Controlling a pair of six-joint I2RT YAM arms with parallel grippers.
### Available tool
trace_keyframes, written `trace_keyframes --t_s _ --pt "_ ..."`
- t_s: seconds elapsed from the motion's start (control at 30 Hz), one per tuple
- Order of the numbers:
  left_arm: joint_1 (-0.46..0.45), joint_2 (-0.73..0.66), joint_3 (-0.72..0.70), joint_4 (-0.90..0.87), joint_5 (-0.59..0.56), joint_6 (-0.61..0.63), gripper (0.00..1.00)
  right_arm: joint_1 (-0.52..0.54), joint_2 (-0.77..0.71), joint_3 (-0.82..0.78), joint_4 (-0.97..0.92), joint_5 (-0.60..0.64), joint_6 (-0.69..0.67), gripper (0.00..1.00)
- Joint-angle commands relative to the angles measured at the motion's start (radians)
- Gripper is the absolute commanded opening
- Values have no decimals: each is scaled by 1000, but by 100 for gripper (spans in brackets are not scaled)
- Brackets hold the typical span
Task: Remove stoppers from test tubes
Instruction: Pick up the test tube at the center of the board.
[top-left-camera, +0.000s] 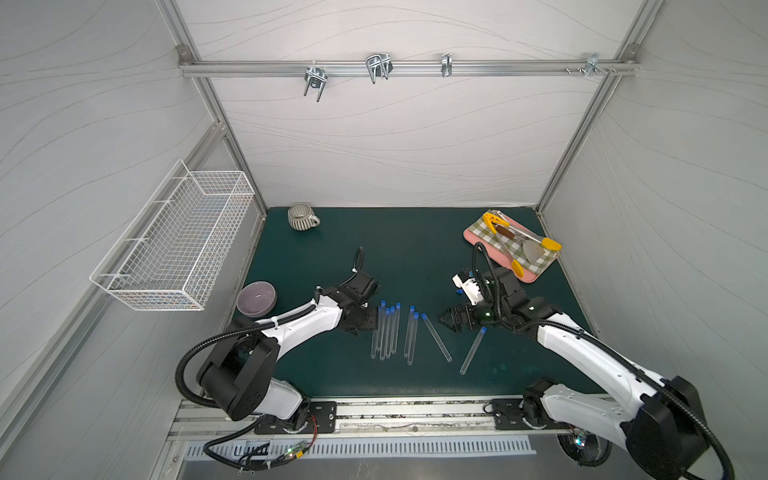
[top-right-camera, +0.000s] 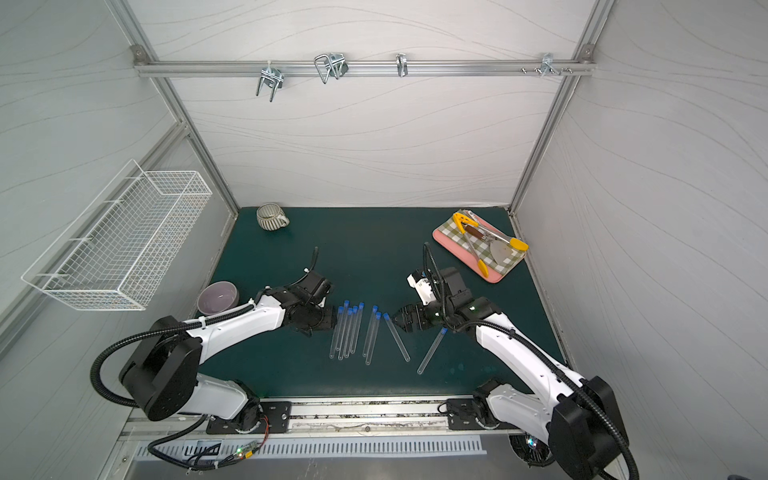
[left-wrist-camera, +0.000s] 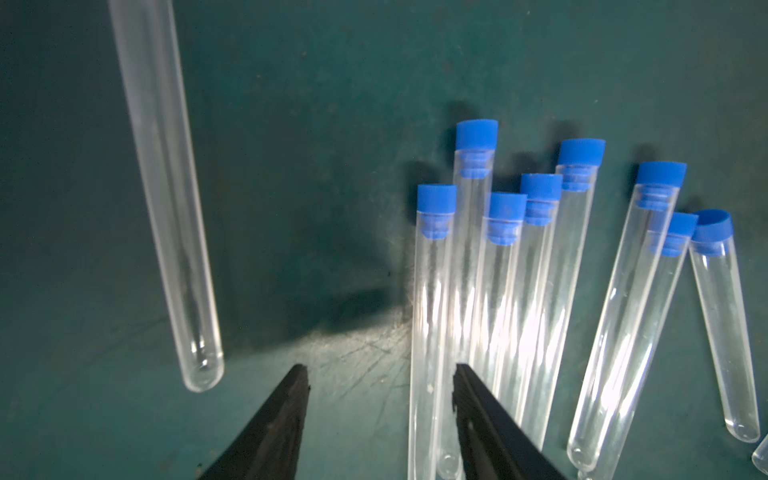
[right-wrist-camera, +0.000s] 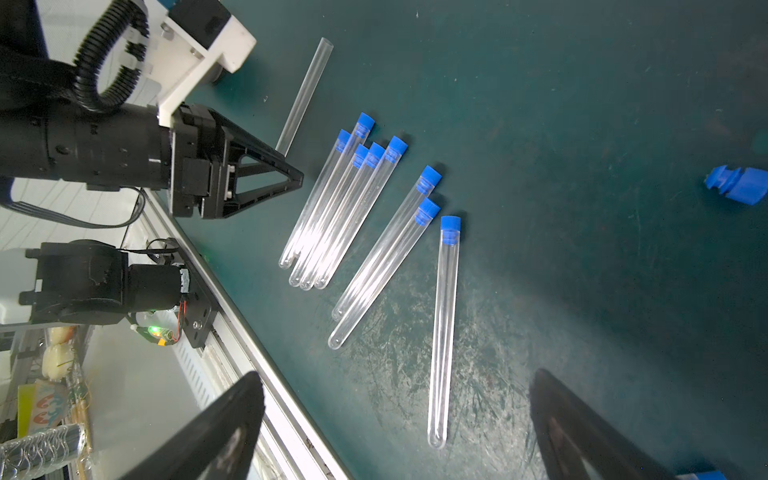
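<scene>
Several clear test tubes (top-left-camera: 386, 332) with blue stoppers (top-left-camera: 383, 304) lie side by side mid-mat in both top views. One more capped tube (top-left-camera: 473, 351) lies apart to the right. My left gripper (left-wrist-camera: 380, 372) is low at the cluster's left edge, jaws partly apart. The outermost tube (left-wrist-camera: 430, 316) lies between them beside one finger (left-wrist-camera: 478, 411). An unstoppered tube (left-wrist-camera: 166, 199) lies on the far side of that gripper. My right gripper (right-wrist-camera: 399, 407) hovers wide open over a single capped tube (right-wrist-camera: 442, 332). A loose stopper (right-wrist-camera: 737, 189) lies on the mat.
A purple bowl (top-left-camera: 256, 298) sits close behind the left arm and a striped mug (top-left-camera: 301, 217) at the back left. A pink tray (top-left-camera: 528, 277) with a checked cloth and utensils is at the back right. A wire basket (top-left-camera: 178, 241) hangs on the left wall.
</scene>
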Motion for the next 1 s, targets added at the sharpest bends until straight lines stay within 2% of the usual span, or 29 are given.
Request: trace_keyframes --t_s 0.0,0.6,0.97 --pt "-8 20 12 28 -10 -21 58 7 5 -13 24 -24 -9 99" --pt "-41 90 -1 54 -51 -27 56 3 -35 -24 -4 8 -25 99" --pt "-72 138 6 31 -120 -18 50 -26 -67 -23 -25 0 -34 99"
